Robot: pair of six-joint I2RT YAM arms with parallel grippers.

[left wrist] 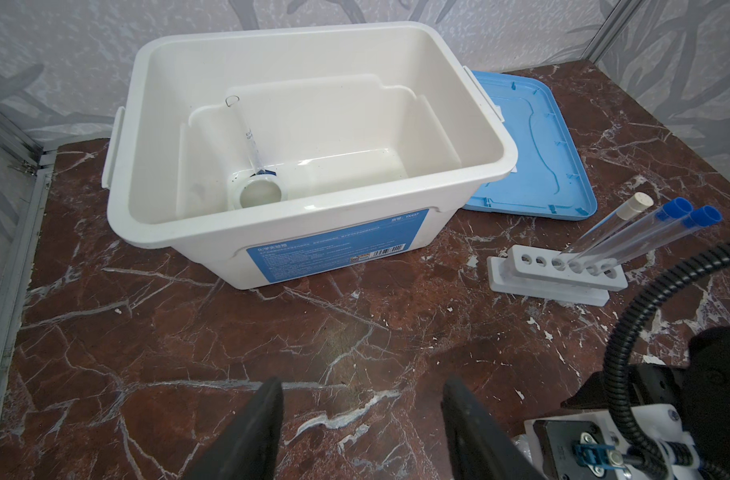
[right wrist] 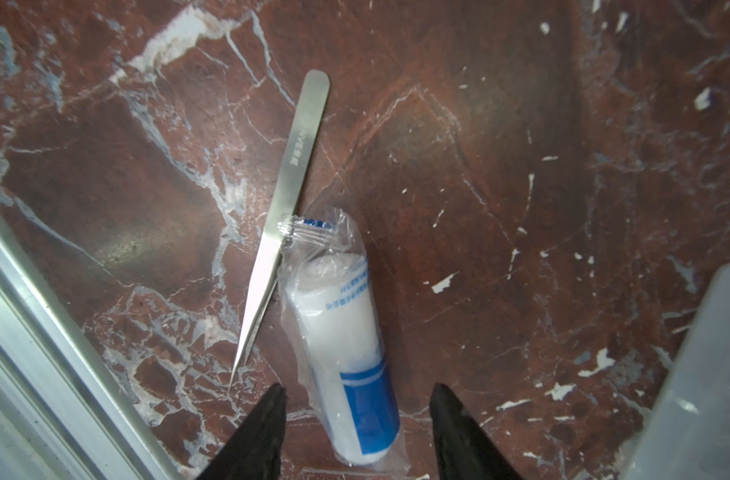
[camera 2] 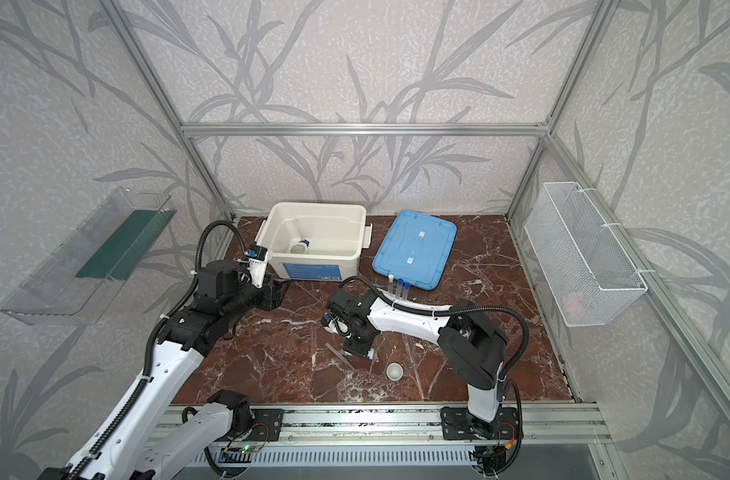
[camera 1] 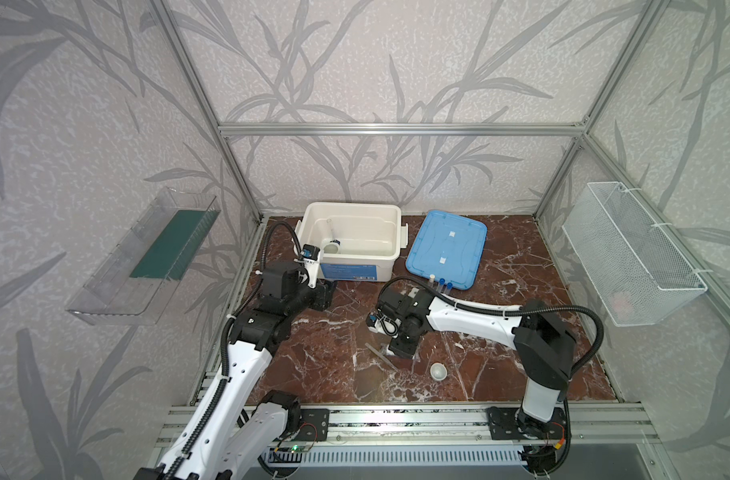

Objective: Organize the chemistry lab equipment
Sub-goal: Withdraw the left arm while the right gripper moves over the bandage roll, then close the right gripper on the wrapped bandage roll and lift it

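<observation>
White with a blue band, the bottle in its clear wrapping is lying flat on the red marble surface. It is in the lower middle of both top views, where the right arm is covering most of it. In the right wrist view the right jaws are standing apart. The bottle's blue-banded end is lying between their tips and seems to be touching neither. The metal tweezers are lying slanted just beside the bottle, touching its wrapping near the crimped end. A small white cup is sitting near them, lower centre-right in a top view. The left jaws are also standing apart, with only bare surface between them, hovering in front of the white bin at centre-left. Inside the bin the clear cylinder is lying tilted, its blue base beside a second cup. Three capped tubes are standing in the rack by the blue lid.
</observation>
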